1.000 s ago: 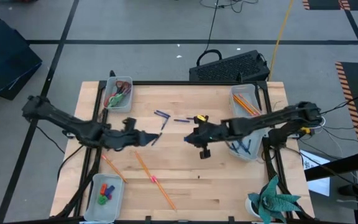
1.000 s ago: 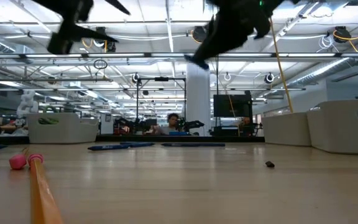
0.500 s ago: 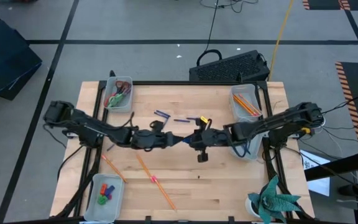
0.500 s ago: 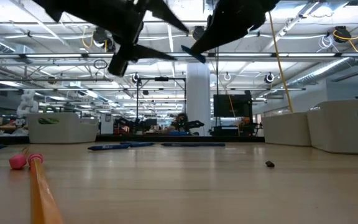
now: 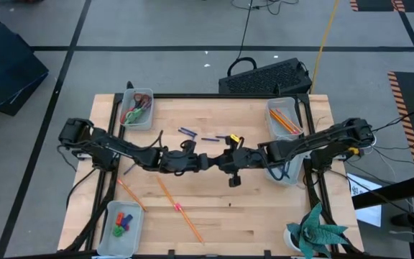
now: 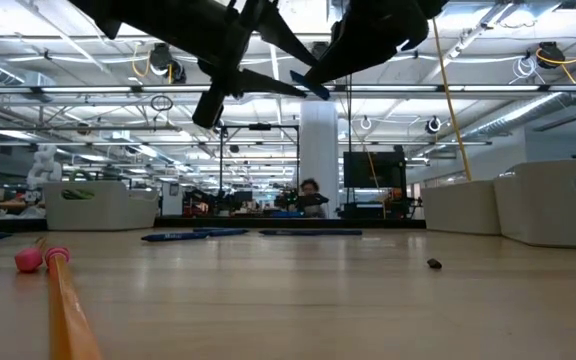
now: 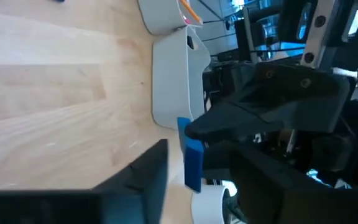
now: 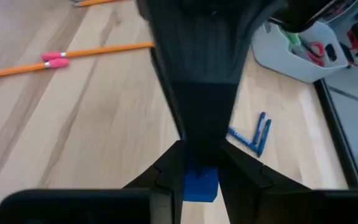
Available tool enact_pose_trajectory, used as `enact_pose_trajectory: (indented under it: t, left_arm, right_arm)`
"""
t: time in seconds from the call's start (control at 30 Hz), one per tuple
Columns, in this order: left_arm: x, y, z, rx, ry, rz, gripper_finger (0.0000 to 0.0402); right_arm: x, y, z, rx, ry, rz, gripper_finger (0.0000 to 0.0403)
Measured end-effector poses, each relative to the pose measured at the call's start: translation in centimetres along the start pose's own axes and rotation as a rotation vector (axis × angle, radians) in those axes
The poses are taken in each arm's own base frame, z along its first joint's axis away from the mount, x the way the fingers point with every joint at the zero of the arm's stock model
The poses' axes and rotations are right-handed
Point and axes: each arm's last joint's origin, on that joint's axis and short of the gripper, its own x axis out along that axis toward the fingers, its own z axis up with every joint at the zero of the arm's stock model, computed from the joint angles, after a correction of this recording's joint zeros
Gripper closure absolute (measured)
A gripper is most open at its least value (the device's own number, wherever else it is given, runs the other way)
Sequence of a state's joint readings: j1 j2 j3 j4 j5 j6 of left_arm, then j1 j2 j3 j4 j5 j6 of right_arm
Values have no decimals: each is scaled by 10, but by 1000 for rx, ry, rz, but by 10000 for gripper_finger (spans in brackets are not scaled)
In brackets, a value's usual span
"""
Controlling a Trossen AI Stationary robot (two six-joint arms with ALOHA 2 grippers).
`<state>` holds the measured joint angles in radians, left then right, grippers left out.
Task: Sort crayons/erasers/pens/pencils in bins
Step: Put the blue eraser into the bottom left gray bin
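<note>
Both arms meet above the middle of the table [image 5: 264,216], fingertip to fingertip. The left gripper [image 5: 208,161] reaches in from the left and the right gripper [image 5: 221,161] from the right, and a short blue piece [image 7: 192,163] sits between them. In the right wrist view the left gripper's fingers [image 8: 194,81] close down onto the blue piece, which also lies between the right gripper's own fingers; in the left wrist view the right gripper pinches the same piece. Only the right gripper appears closed on it, well above the tabletop, as the low view shows.

Four bins stand at the table's corners and right edge. The far-left bin [image 5: 146,93] holds a tangle of red and green items, with red loop handles visible in the right wrist view. The near-left bin [image 5: 111,207] holds crayons [image 5: 123,222] in red, green and blue. At the far right, one bin [image 5: 270,112] holds orange pencils [image 5: 284,121]; just nearer, touching it, another bin [image 5: 294,180] holds dark blue pens, partly hidden by the right arm.

Loose on the table: several blue pens [image 5: 187,133] lie in the far middle. Three long orange pencils [image 5: 178,209] with pink erasers lie in the near-left part, well apart from the pencil bin. A small dark speck [image 5: 229,204] rests near the centre
</note>
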<state>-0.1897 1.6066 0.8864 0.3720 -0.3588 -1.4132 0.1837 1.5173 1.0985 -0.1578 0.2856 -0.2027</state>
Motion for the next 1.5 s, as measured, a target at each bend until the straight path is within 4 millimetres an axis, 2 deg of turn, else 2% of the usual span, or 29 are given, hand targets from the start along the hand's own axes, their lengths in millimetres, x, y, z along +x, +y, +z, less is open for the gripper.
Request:
enact_pose_trajectory:
  t: [0.23, 0.3, 0.4, 0.5, 0.63, 0.77, 0.97, 1.07, 1.13, 1.23, 1.3, 1.5]
  left_arm:
    - [1, 1, 2, 37, -17, 6, 373]
    - [1, 1, 3, 56, -25, 8, 383]
    - [-2, -1, 4, 79, -22, 14, 376]
    - [-13, -4, 7, 133, -3, 50, 379]
    - [-49, -13, 3, 213, 143, 121, 383]
    - [-101, -14, -15, 143, 396, 238, 383]
    - [-178, -16, -52, -168, 687, 410, 383]
    - [-204, -16, -70, -315, 837, 517, 383]
    - [-215, -9, -81, -366, 936, 675, 378]
    - [-220, 6, -90, -388, 1012, 925, 375]
    - [-216, 19, -93, -393, 1012, 1019, 377]
    - [-199, 57, -96, -460, 986, 1034, 379]
  right_arm:
    - [0, 0, 1, -12, -14, -5, 318]
    - [0, -1, 2, 2, -17, -5, 302]
    - [-3, 0, 3, 35, -28, -2, 266]
    - [-17, 3, 10, 88, -71, 13, 225]
    - [-40, 4, 18, 158, -132, 33, 180]
    - [-54, 1, 22, 204, -171, 36, 160]
    - [-49, -2, 20, 167, -157, -27, 160]
    - [-43, -3, 19, 157, -145, -34, 164]
    - [-40, -4, 18, 155, -135, -38, 164]
    - [-36, -8, 16, 156, -124, -49, 164]
    - [-36, -11, 16, 130, -124, -54, 164]
    - [-35, -13, 14, 47, -110, -40, 165]
